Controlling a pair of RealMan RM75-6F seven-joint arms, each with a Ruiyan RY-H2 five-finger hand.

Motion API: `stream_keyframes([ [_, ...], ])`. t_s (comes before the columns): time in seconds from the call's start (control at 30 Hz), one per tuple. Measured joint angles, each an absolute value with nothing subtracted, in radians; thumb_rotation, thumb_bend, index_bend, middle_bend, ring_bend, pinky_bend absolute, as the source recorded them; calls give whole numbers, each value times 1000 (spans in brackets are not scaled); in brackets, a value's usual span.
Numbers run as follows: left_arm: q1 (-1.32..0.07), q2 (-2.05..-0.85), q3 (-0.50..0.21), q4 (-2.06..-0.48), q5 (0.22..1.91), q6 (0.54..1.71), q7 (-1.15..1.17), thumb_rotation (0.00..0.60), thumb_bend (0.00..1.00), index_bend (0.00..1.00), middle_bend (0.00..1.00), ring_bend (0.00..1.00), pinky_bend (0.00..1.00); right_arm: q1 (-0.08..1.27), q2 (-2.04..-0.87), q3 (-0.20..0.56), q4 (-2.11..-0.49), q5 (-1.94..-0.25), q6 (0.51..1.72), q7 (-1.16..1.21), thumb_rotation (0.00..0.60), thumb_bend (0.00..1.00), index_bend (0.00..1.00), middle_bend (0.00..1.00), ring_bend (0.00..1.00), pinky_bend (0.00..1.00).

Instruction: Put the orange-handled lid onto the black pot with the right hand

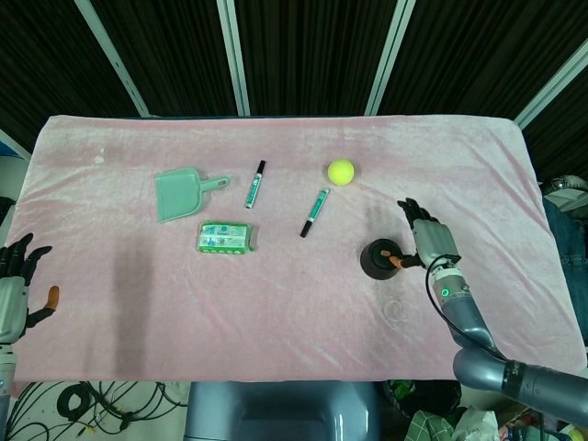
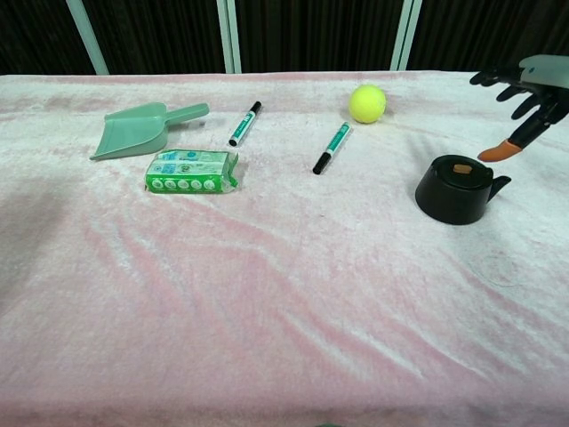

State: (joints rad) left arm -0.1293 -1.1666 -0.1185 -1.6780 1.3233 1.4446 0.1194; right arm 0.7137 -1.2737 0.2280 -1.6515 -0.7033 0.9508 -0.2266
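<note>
The black pot (image 2: 452, 200) stands right of centre on the pink cloth, also seen from above as the pot (image 1: 371, 269). The lid (image 2: 460, 175) sits flat on it, its small orange handle (image 2: 461, 168) pointing up; the lid (image 1: 380, 253) covers the pot's top in the head view. My right hand (image 2: 526, 87) hangs above and to the right of the pot, fingers spread, holding nothing and apart from the lid. In the head view the right hand (image 1: 424, 236) is just right of the pot. My left hand (image 1: 15, 287) is at the table's near left edge, fingers apart and empty.
A yellow-green ball (image 2: 367, 103) lies behind the pot. Two markers (image 2: 332, 148) (image 2: 244, 123), a green packet (image 2: 191, 171) and a green dustpan (image 2: 138, 130) lie across the left and middle. The cloth-covered table (image 2: 284, 311) extends well to the right of the pot.
</note>
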Motion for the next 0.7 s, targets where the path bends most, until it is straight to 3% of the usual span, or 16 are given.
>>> stream_keyframes([
  [0.2,-128,-1169,-118,-1679,1329,1449,118,600,441,179,0,0,0,625,-1178,207,-1764,-850,1090,-212,600,75,0,0,87,174],
  [0.4,-127,-1171,-119,-1683,1333,1456,114,600,441,176,0,0,0,478,-1106,102,-1845,-1058,1343,-280,600,76,0,0,84,174],
  [0.63,-122,-1177,-115,-1683,1349,1471,108,600,441,176,0,0,0,263,-1143,-50,-1818,-1308,1616,-324,600,76,0,0,84,174],
  [0.7,-121,-1178,-115,-1683,1353,1475,107,600,441,176,0,0,0,224,-1176,-75,-1783,-1346,1647,-328,600,76,0,0,84,174],
])
